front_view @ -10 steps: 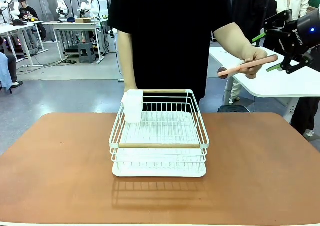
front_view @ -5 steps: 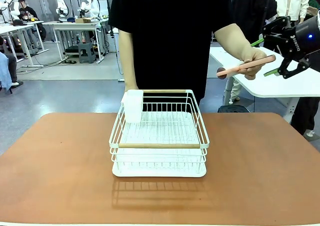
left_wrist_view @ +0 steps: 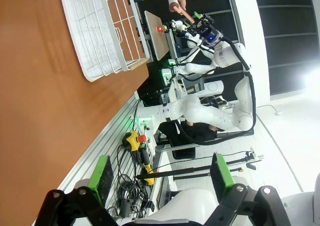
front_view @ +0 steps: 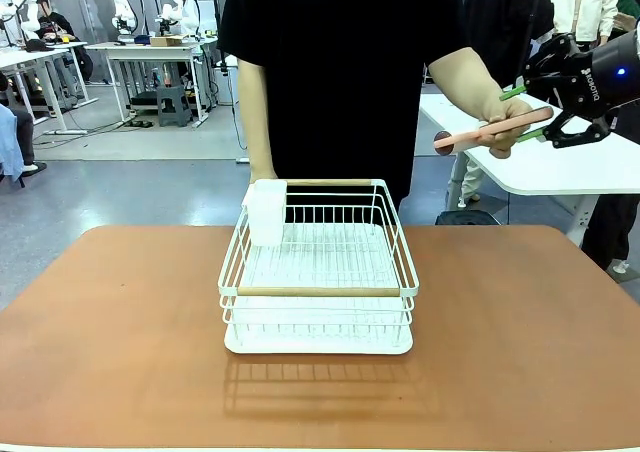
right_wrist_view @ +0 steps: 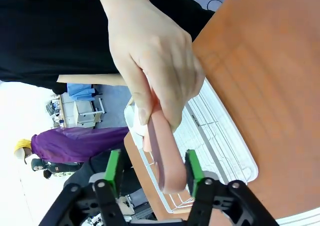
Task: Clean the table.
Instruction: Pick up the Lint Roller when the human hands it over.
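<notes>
The reddish-brown table [front_view: 120, 322] carries a white wire rack [front_view: 318, 272] at its middle. Above the table's far right, a person's hand [front_view: 503, 112] holds out a pink utensil [front_view: 470, 137] by its long handle. My right gripper [front_view: 522, 113] is closing, its green pads on either side of the handle's free end. In the right wrist view the handle [right_wrist_view: 167, 161] lies between the fingers of the right gripper [right_wrist_view: 154, 168], nearer the right pad, with the hand [right_wrist_view: 150, 61] just beyond. My left gripper [left_wrist_view: 162, 172] is open and holds nothing, off the table's edge [left_wrist_view: 30, 86].
A white cup-like holder [front_view: 266, 212] hangs on the rack's far left corner. The person stands close behind the table's far edge. A white-topped table [front_view: 560, 167] stands at the right rear. Bare tabletop lies to both sides of the rack and in front of it.
My right gripper has moved left and slightly down, so its closing fingers now straddle the end of the pink handle. The person's hand and the rack have stayed put.
</notes>
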Action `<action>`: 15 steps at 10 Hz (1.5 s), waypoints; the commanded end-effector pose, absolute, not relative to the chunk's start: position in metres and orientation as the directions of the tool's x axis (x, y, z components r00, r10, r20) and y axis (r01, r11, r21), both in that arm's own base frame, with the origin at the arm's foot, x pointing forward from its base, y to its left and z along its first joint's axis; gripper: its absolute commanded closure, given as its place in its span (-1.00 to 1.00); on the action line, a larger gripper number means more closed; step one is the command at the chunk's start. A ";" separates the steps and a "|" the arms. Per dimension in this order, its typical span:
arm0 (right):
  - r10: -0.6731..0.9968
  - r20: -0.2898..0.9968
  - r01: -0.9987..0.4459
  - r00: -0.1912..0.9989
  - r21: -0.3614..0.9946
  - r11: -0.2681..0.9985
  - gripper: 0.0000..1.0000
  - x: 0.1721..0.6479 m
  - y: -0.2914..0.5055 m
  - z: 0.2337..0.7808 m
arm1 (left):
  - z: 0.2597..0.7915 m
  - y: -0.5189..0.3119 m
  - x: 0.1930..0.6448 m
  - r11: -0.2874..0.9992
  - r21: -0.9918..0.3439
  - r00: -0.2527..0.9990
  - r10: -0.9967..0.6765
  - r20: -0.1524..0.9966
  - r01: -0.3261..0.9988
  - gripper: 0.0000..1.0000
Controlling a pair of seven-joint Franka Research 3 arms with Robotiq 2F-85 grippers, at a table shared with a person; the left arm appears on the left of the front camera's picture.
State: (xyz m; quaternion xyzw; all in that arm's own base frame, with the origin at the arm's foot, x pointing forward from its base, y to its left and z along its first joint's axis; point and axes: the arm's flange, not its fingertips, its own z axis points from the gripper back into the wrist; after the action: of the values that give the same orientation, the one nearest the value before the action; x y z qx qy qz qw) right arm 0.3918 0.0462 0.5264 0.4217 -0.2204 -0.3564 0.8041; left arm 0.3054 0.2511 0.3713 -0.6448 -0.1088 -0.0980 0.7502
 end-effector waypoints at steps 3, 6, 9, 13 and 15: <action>-0.784 0.100 0.362 0.613 0.847 0.391 0.93 0.403 0.044 0.516 | 0.371 0.254 0.304 0.156 -0.945 0.957 0.000 0.291 0.288 -1.00; -0.780 0.083 0.365 0.621 0.850 0.381 1.00 0.403 0.044 0.516 | 0.371 0.254 0.304 0.156 -0.945 0.957 0.000 0.291 0.288 -1.00; -0.782 0.077 0.368 0.618 0.851 0.375 1.00 0.401 0.041 0.516 | 0.371 0.254 0.304 0.156 -0.945 0.957 0.000 0.291 0.288 -1.00; -0.783 0.074 0.392 0.617 0.834 0.387 0.71 0.399 0.039 0.520 | 0.371 0.254 0.304 0.156 -0.945 0.957 0.000 0.291 0.288 -1.00; -0.783 0.074 0.392 0.617 0.834 0.387 0.71 0.399 0.039 0.520 | 0.371 0.254 0.304 0.156 -0.945 0.957 0.000 0.291 0.288 -1.00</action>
State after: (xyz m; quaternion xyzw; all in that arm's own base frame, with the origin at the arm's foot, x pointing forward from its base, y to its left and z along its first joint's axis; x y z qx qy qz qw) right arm 0.3996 0.0386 0.5184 0.4125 -0.2343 -0.3685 0.7995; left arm 0.3054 0.2511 0.3713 -0.6448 -0.1088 -0.0980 0.7502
